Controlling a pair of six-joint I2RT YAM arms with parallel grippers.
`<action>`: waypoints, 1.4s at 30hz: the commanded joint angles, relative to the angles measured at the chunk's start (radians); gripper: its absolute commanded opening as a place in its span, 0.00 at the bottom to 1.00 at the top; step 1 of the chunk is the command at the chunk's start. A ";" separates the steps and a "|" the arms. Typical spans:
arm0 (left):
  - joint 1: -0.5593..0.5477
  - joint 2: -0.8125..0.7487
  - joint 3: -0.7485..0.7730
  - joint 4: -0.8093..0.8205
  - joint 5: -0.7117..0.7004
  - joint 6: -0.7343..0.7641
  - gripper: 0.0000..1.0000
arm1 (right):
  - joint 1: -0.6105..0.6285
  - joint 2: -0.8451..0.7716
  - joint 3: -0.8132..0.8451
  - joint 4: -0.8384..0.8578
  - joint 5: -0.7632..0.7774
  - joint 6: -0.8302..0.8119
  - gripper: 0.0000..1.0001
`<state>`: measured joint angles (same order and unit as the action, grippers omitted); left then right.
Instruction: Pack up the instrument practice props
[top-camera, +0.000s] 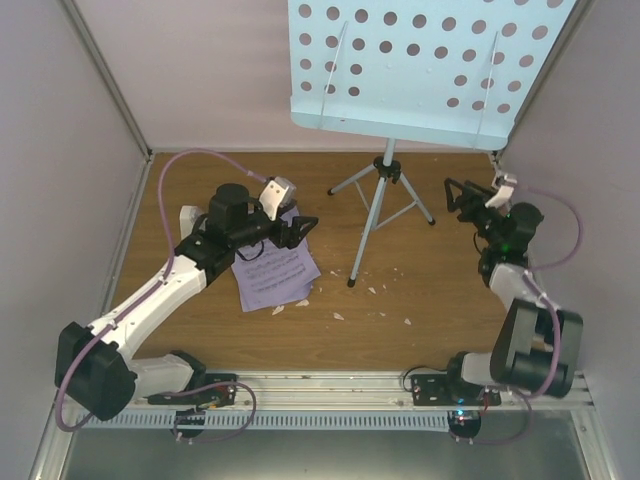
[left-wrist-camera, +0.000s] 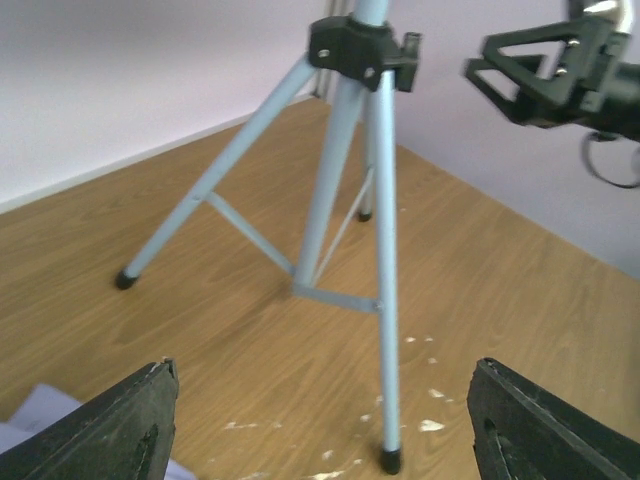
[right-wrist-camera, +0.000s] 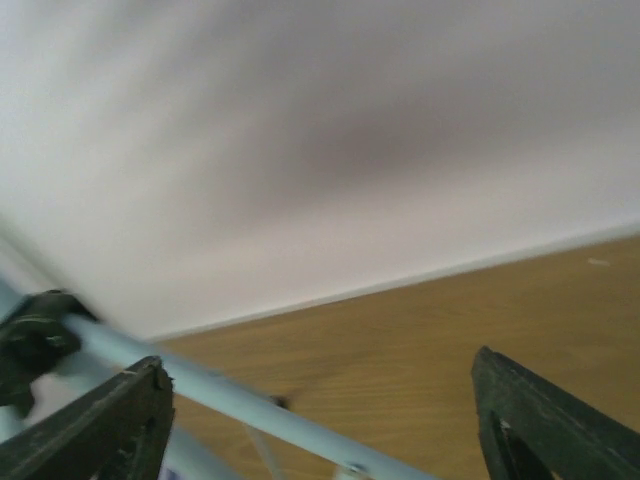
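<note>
Light-blue tripod music stand (top-camera: 388, 170) upright at back centre of wooden table (top-camera: 450, 310), pole vertical. Flanked by both arms: right gripper (top-camera: 450, 200) nearer, beside hub on its right, jaws spread, empty; left gripper (top-camera: 306, 230) farther, facing legs, jaws wide, empty, over lavender sheet-music pages (top-camera: 272, 272).

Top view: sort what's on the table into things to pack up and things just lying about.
To pack: light-blue music stand; lavender sheet-music pages.
Lying about: scattered white crumbs.
</note>
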<state>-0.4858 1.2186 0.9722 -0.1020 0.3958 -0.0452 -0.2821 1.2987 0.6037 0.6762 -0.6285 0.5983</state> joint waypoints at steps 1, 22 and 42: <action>-0.052 0.010 -0.017 0.148 0.089 -0.093 0.78 | 0.011 0.142 0.184 0.196 -0.426 0.138 0.77; -0.174 0.435 0.126 0.468 0.203 -0.288 0.48 | 0.265 0.479 0.678 0.292 -0.702 0.158 0.48; -0.174 0.667 0.321 0.391 0.181 -0.218 0.42 | 0.282 0.616 0.844 0.603 -0.749 0.410 0.27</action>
<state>-0.6548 1.8542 1.2526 0.2699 0.5808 -0.2916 -0.0048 1.8668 1.4010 1.0847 -1.3594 0.8719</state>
